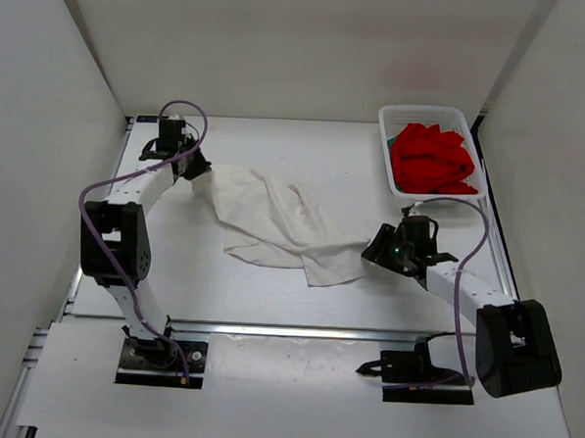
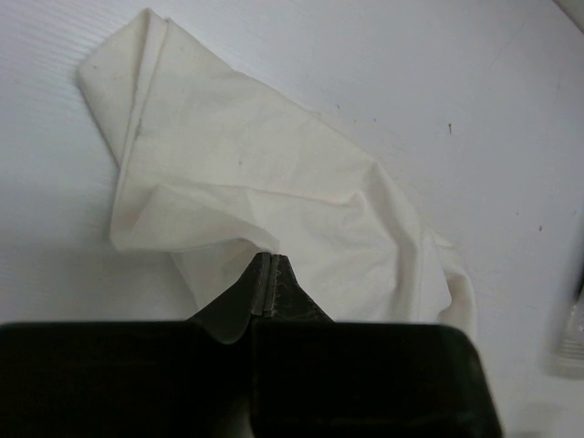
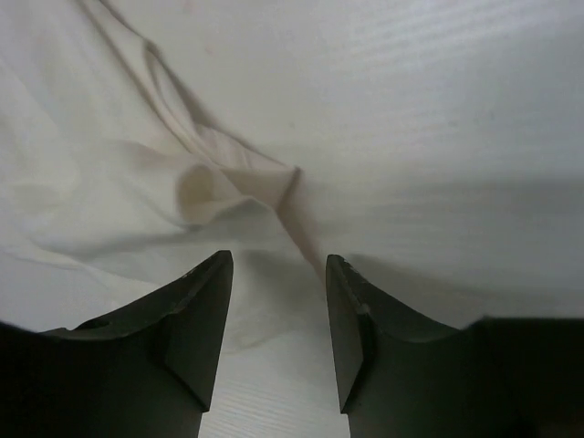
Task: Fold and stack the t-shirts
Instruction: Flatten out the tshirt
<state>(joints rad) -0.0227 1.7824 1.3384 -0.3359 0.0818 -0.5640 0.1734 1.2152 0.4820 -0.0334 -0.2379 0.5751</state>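
While the left claw (image 1: 201, 172) pinches a far corner of the white t-shirt (image 1: 273, 223) crumpled on the surface (image 1: 325, 152), the right claw (image 1: 372, 251) stands open at its near-right edge; the red t-shirt (image 1: 431, 158) lies in the basket (image 1: 386, 136).

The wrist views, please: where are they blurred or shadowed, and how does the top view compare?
Right wrist: the open right gripper is dark and blurred, shading the white t-shirt. Left wrist: the left gripper is nearly black, the t-shirt fairly sharp. Top external: even light, the red t-shirt vivid.
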